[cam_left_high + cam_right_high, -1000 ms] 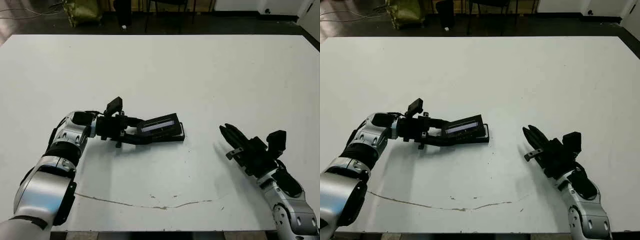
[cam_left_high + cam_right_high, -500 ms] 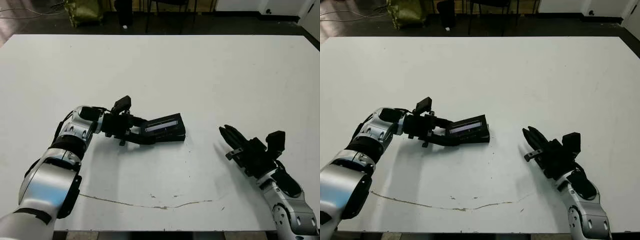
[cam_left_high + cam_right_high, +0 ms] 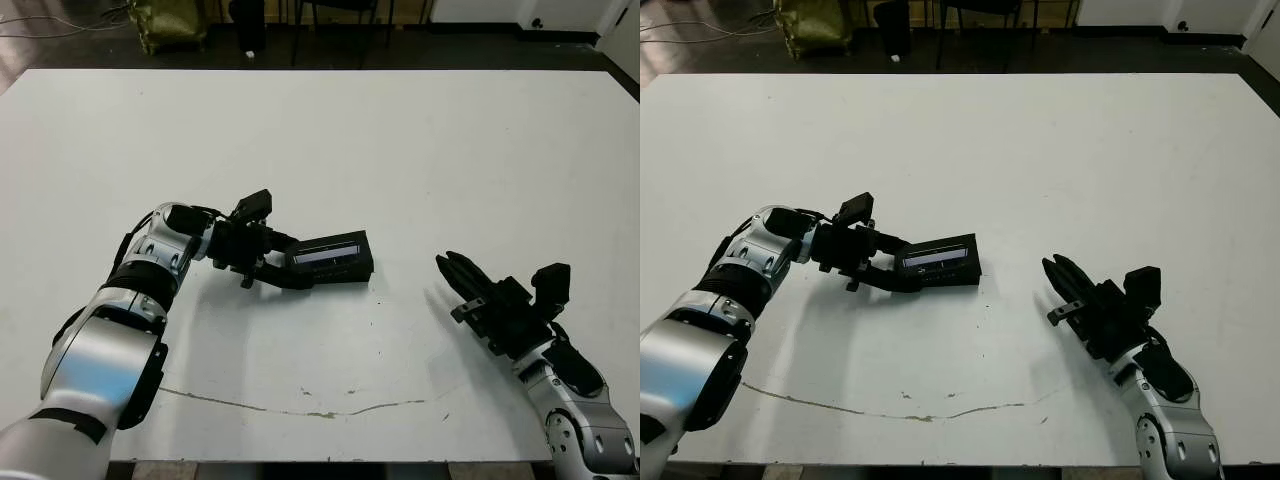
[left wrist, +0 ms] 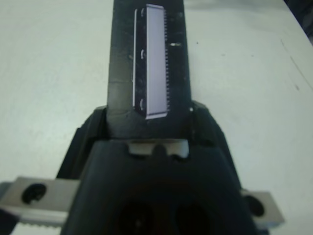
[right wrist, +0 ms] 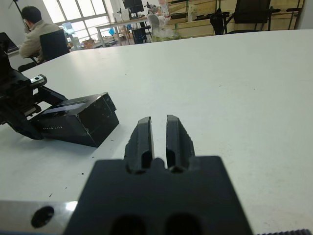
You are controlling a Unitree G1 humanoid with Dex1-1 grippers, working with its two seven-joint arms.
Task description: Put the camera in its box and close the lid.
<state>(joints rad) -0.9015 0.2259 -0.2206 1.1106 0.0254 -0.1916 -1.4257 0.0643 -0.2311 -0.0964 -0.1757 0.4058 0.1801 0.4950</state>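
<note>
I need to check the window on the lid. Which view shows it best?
The left wrist view: the lid fills the middle and its pale window faces the camera. The eye views show it small, as a thin strip. The right wrist view shows mostly its side.

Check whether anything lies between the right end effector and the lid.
Nothing visible does. Only bare white table separates the right end effector from the lid, which the left end effector already grips from the far side.
</note>
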